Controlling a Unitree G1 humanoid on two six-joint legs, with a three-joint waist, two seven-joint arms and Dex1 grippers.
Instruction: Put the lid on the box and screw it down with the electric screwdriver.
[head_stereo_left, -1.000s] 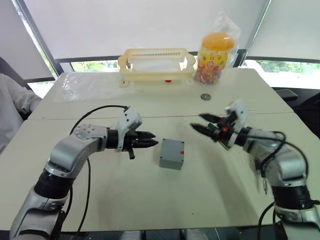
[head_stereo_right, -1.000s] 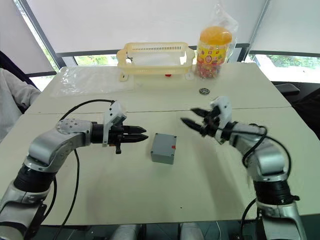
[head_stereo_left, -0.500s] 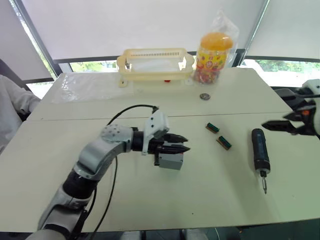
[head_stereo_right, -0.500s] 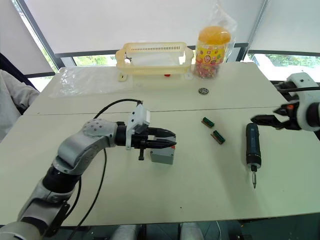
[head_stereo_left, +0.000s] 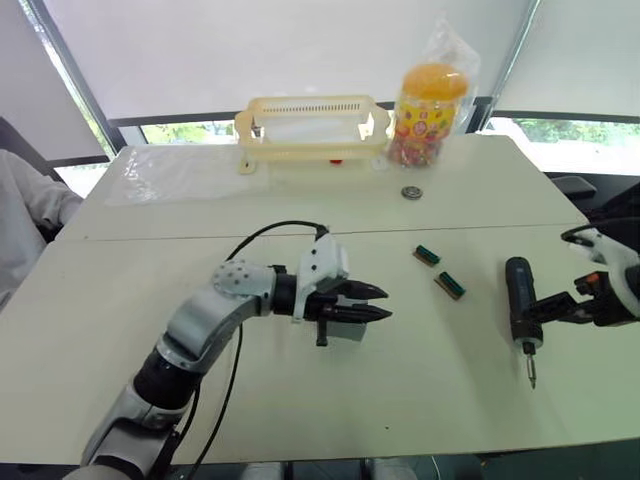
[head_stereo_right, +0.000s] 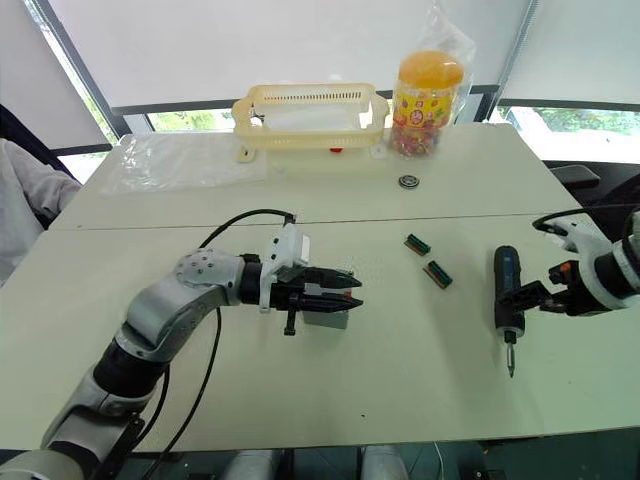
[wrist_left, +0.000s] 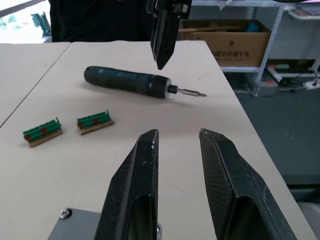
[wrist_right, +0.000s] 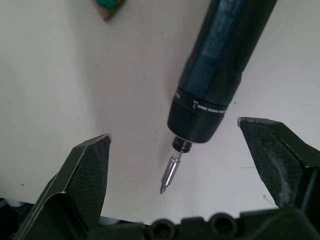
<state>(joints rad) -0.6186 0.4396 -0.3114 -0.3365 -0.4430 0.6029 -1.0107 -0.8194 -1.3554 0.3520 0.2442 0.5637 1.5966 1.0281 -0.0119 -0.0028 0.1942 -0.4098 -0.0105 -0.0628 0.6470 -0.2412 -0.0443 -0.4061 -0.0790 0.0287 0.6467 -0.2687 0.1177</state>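
The left pincer (head_stereo_right: 345, 293) is hovering with its fingers slightly parted over the grey box (head_stereo_right: 326, 316), which is sitting near the middle of the tabletop (head_stereo_right: 400, 400). The electric screwdriver (head_stereo_right: 507, 300) is lying flat toward the right edge, bit pointing at the near edge. The right pincer (wrist_right: 190, 170) is spreading wide around its bit end, not gripping. Two green bit strips (head_stereo_right: 426, 259) are lying between box and screwdriver.

My left arm reaches forward across the middle, elbow bent, its black two-fingered left gripper (head_stereo_right: 338, 296) level with fingers slightly parted. My right arm comes in from the far right, the black right gripper (wrist_right: 185, 165) spread wide, pointing inward.
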